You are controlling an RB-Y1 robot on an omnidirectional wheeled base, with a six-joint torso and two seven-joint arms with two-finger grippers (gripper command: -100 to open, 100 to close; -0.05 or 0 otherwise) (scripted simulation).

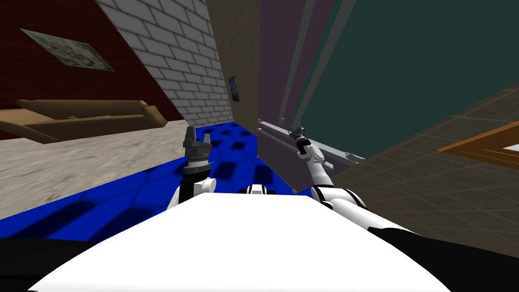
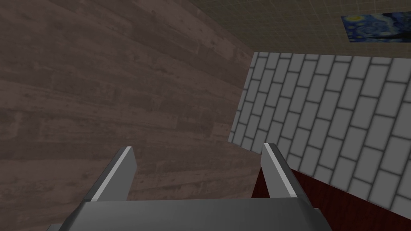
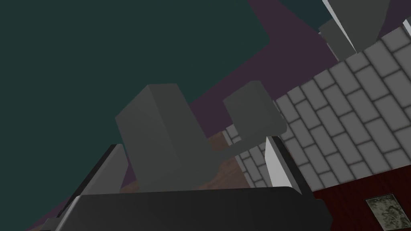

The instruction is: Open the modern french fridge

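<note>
The fridge rises at the upper right in the head view, with a broad dark teal front (image 1: pixel 405 66) and a purple panel (image 1: pixel 276 61) beside it. Long grey handle bars (image 1: pixel 309 144) run across its lower part. My right gripper (image 1: pixel 299 133) reaches up to these bars. In the right wrist view a chunky grey handle piece (image 3: pixel 164 136) stands between the right gripper's (image 3: pixel 196 160) open fingers, and I cannot tell whether they touch it. My left gripper (image 1: pixel 196 138) points upward over the blue floor, away from the fridge. In its own view the left gripper (image 2: pixel 196 168) is open and empty.
A grey brick wall (image 1: pixel 187 66) stands left of the fridge, with an open tan cardboard box further left on a pale floor. Blue patterned floor (image 1: pixel 152 187) lies under my arms. To the right are a dark tiled wall and a wooden-framed thing (image 1: pixel 486 144).
</note>
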